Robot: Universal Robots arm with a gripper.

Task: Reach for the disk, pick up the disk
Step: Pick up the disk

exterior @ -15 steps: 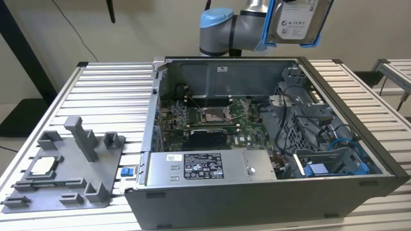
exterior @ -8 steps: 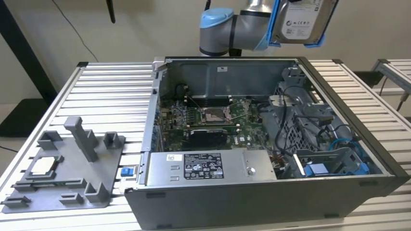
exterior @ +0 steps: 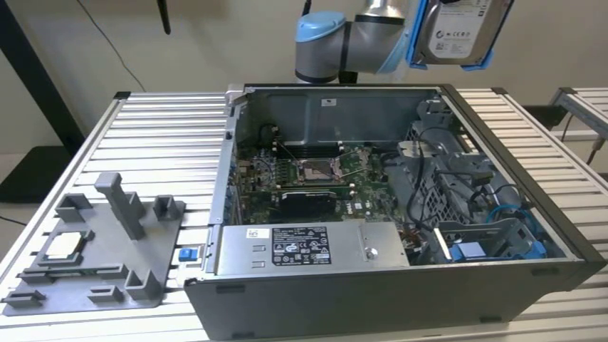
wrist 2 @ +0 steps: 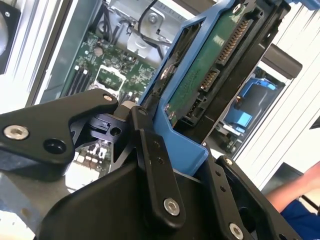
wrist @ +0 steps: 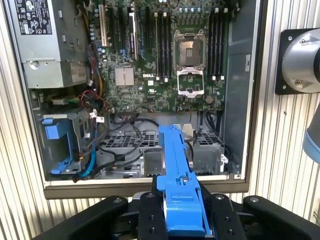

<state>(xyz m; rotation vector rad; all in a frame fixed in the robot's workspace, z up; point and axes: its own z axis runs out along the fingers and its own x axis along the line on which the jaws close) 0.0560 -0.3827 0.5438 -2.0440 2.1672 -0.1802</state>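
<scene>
hard drive (exterior: 459, 32) in blue rails pinched by gripper (wrist: 181, 210), lifted well clear above open computer case (exterior: 532, 235) so cables are not snagged.

The disk (exterior: 458, 32) — top cut off by the frame edge.

A silver-grey disk (exterior: 459, 30) with a white printed label and blue side rails, held upright in the air; its blue rail edge (wrist: 179, 190) shows in both wrist views, its green underside only in the second.

Exterior high, angled; wrist views near, seemingly downward, sharing motherboard (wrist: 165, 60).
</scene>
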